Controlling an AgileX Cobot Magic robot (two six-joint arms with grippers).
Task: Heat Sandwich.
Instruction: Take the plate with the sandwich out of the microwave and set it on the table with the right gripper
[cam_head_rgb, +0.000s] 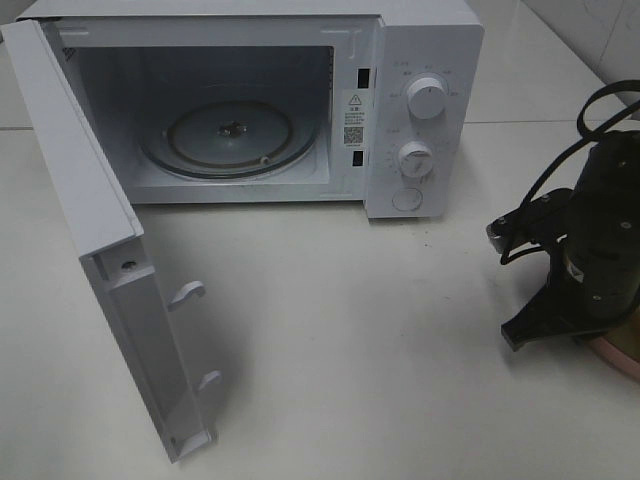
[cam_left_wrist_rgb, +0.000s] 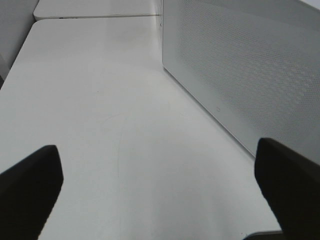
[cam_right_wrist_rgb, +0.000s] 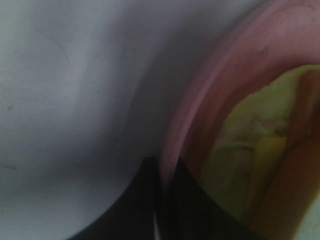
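Sandwich (cam_right_wrist_rgb: 250, 165): seen only up close and blurred in the right wrist view, pale yellow-green filling side with a tan-orange edge showing. Lies on a round pink plate (cam_right_wrist_rgb: 220, 75), inside its rim. Hidden behind the arm in the high view.

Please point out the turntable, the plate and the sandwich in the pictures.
turntable (cam_head_rgb: 228, 138): high view, glass near its hub.
plate (cam_right_wrist_rgb: 235, 65): right wrist view, pink rim.
sandwich (cam_right_wrist_rgb: 250, 160): right wrist view, yellow-green filling.

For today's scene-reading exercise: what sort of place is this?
Probably a kitchen-style test bench: a white microwave with its door open stands on a plain white table, tiled wall behind.
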